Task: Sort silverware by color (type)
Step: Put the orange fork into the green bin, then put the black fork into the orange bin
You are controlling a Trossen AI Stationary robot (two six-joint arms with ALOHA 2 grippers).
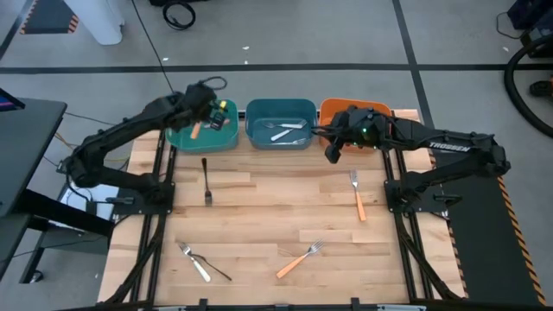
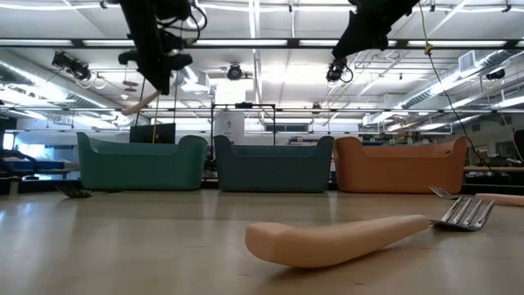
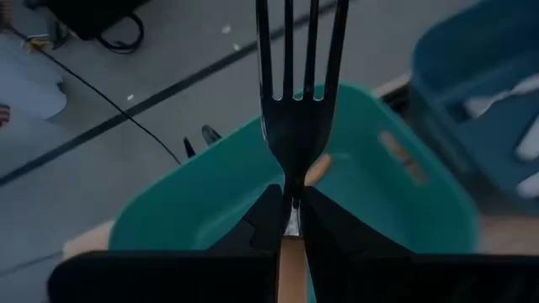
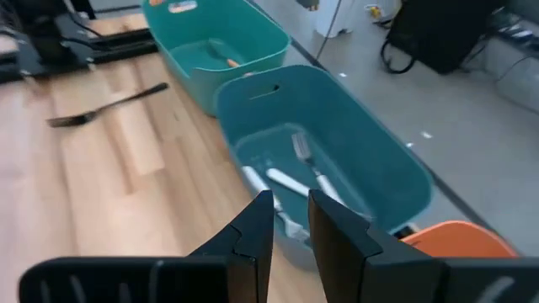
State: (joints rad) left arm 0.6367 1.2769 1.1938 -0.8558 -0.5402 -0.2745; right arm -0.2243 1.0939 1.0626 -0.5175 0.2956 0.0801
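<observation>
- An orange-handled fork [image 3: 296, 135] is held pinched in the left gripper [image 1: 200, 121] over the green bin [image 1: 226, 136], upper left, seemingly for release.
- The right gripper [image 4: 290, 220] is kept empty, narrowly parted, above the blue bin [image 4: 337, 109].

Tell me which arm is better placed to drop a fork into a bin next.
Left. Its hand is shut on an orange-handled fork right above the green bin. The right hand holds nothing above the blue bin.

Bare wood mid-table [image 1: 276, 212]; three bins [image 1: 280, 123] wall far edge.
</observation>
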